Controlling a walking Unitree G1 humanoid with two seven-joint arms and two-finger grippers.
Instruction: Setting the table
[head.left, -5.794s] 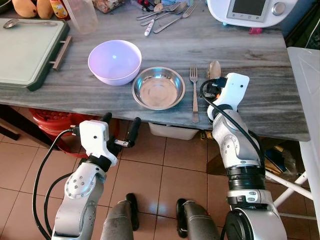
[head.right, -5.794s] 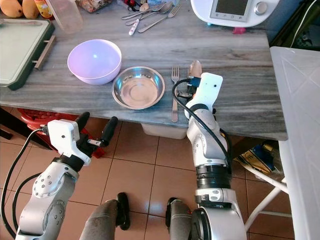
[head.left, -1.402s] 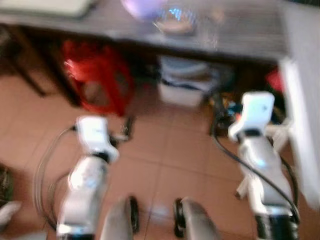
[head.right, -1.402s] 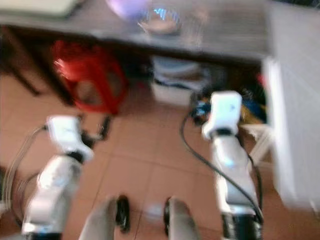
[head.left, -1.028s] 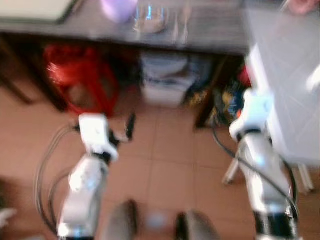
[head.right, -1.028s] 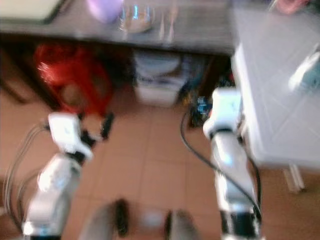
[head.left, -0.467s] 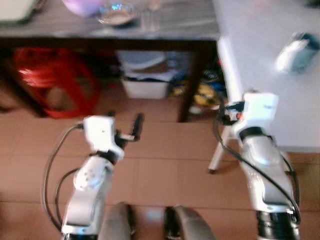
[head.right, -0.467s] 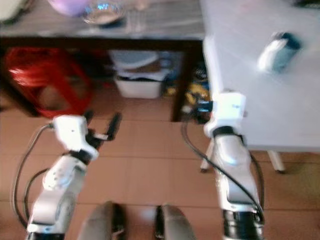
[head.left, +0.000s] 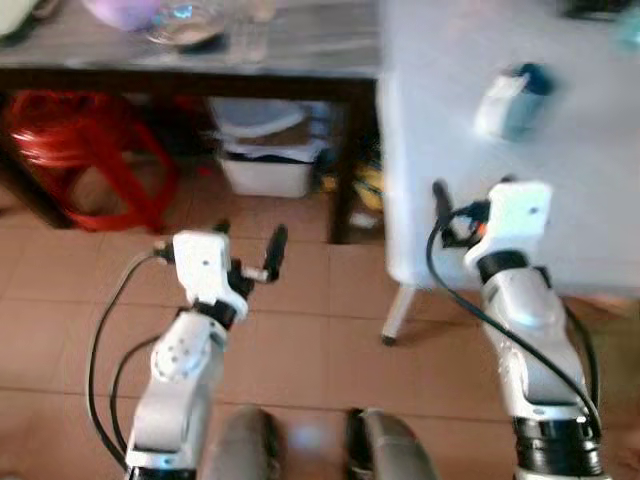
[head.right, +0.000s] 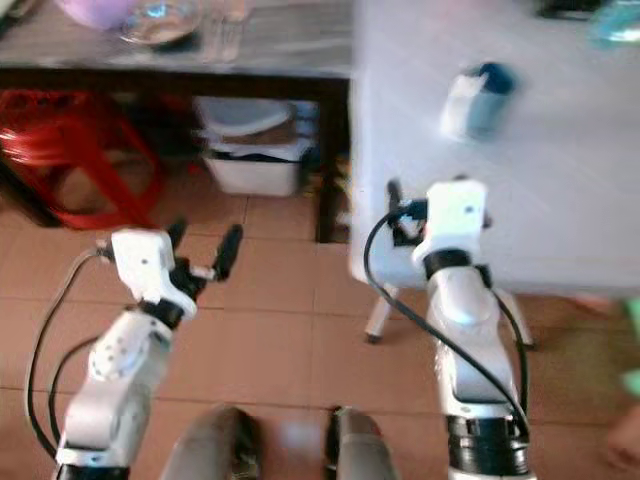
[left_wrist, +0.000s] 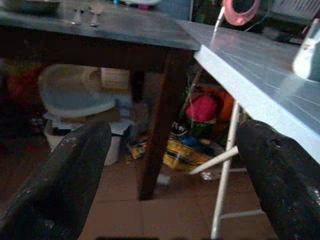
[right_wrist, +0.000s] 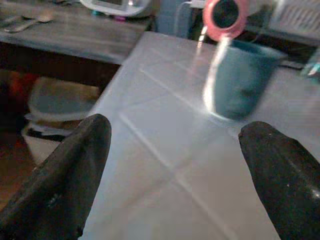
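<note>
While bowls (head.left: 180, 18) and cutlery (head.left: 245, 35) are lying set on the grey desk (head.left: 300, 45), both empty tools, left (head.left: 250, 255) and right (right_wrist: 170, 160), are gaping wide, the right facing a teal cup (right_wrist: 240, 77), presumably next

We see soft motion blur across both head views, smearing the metal bowl (head.left: 184, 22) and the blue-and-white object (head.left: 508, 100) on the white table (head.left: 590, 170). That tabletop is bright, nearly washed out, with a pale sheen. Beneath the grey table (head.left: 300, 50) the shade is deep. The wrist views are dimmer and grainy; in them the left gripper's fingers (left_wrist: 65, 175) and the right gripper's fingers (right_wrist: 65, 170) loom dark and unfocused, and the teal cup (right_wrist: 240, 80) is streaked with glare.
</note>
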